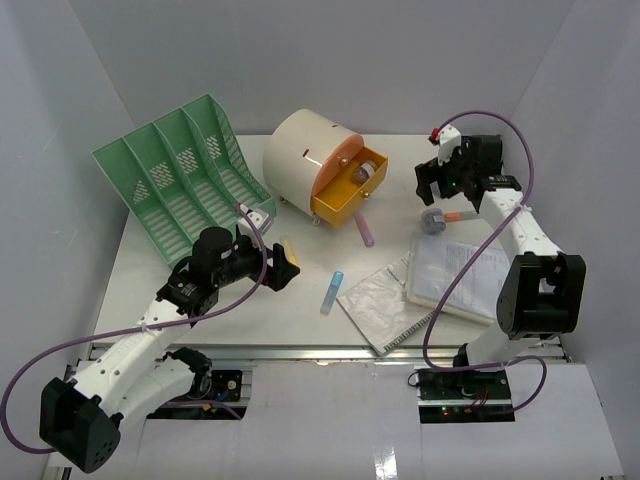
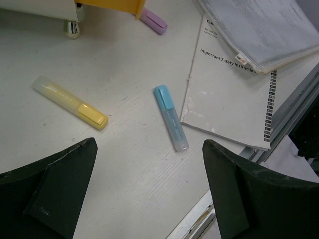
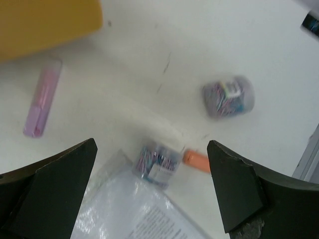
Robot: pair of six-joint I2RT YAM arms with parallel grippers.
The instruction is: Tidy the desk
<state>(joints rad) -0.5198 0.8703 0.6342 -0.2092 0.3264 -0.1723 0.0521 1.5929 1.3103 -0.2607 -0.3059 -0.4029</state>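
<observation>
Green slotted file rack [image 1: 185,172] stands left of the cream drawer unit [image 1: 300,150]. Both sit at the far side of the white desk [image 1: 300,325], which spans the whole work area, with its metal rail along the near edge.

Left gripper [image 2: 149,144] hovers front-left of the unit, fingers spread wide and holding nothing. Yellow highlighter [image 2: 70,102] and blue highlighter [image 2: 171,117] lie flat in front of the unit, apart from each other.

The unit's orange-yellow drawer [image 1: 345,200] is pulled out, with a small container [image 1: 365,172] inside. Purple highlighter [image 1: 365,233] lies just front-right of the drawer.

Booklet [image 1: 380,305] and clear folder [image 1: 455,270] lie front-right of the unit, the folder overlapping the booklet. Clip jar [image 3: 157,159] rests at the folder's far edge, just beside an orange highlighter [image 3: 195,160]. A second clip jar [image 3: 228,97] lies near them.

Right gripper [image 3: 151,143] hangs right of the unit above the jars, fingers wide apart and empty.
</observation>
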